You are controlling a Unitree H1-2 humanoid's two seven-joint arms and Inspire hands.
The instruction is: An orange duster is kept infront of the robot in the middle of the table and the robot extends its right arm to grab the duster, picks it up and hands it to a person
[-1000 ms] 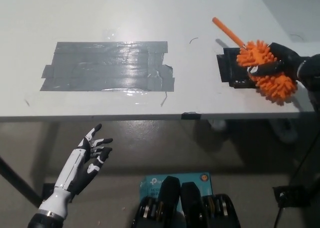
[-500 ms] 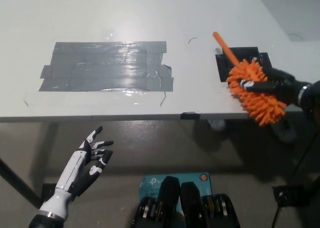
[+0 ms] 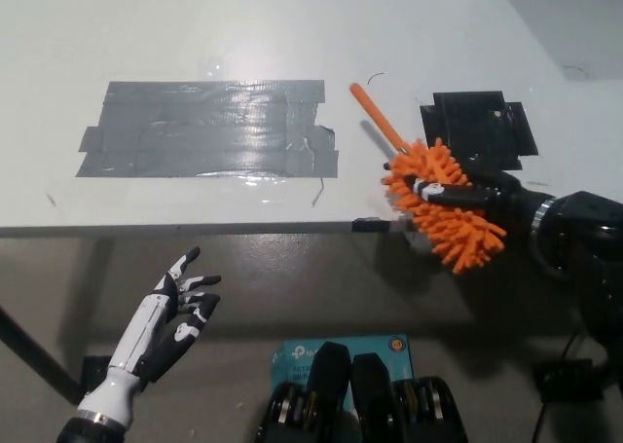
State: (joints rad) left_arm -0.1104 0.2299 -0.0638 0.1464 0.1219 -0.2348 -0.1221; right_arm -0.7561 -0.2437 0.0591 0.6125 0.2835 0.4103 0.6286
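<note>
My right hand (image 3: 474, 196) is closed around the duster (image 3: 440, 207), fingers wrapped across the fluffy orange head. The duster sits in my grip over the table's (image 3: 292, 34) near edge, its head partly hanging past that edge. The orange handle (image 3: 376, 118) sticks out up and away from my hand, pointing over the tabletop. A black tape patch (image 3: 482, 127) lies just beyond my hand on the table. A big grey tape patch (image 3: 209, 128) is well off to my hand's left. My left hand (image 3: 180, 302) rests low below the table edge, fingers spread, holding nothing.
</note>
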